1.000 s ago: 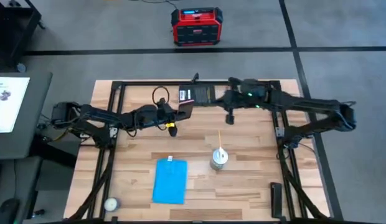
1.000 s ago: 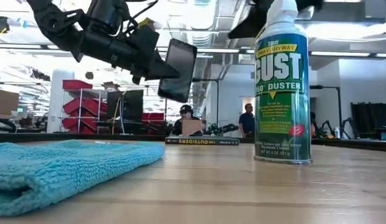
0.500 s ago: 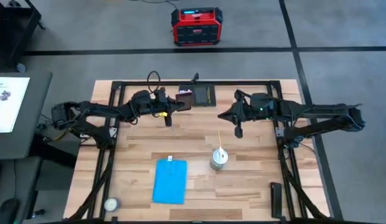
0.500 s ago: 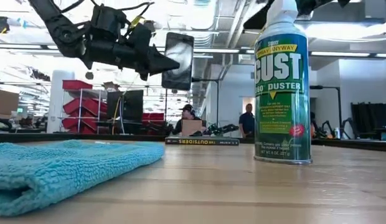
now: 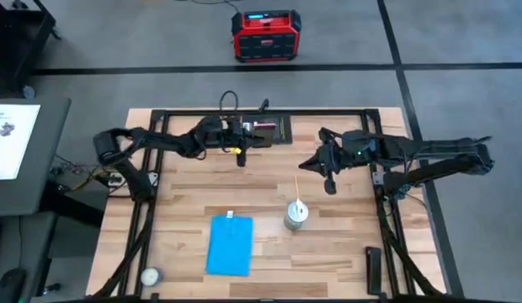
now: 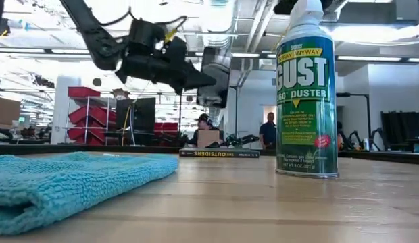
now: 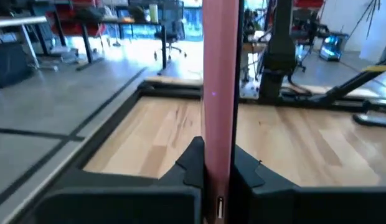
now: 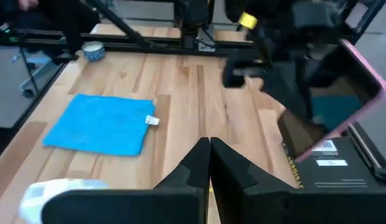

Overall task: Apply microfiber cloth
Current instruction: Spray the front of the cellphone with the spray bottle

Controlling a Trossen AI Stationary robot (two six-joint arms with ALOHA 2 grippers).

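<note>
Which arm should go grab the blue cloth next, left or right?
Probably the right. The right gripper is shut and empty, while the left gripper is shut on the phone. The microfiber cloth lies untouched.

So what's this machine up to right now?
The left gripper holds a pink-backed phone in the air near the table's far edge. The right gripper hangs empty, shut, above the table's middle. The blue microfiber cloth lies flat and untouched near the front, beside a duster can.

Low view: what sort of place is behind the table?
Probably an open robotics lab or workshop: red storage shelving, people at benches in the background, bare ceiling lights, and a wooden table framed in black metal.
</note>
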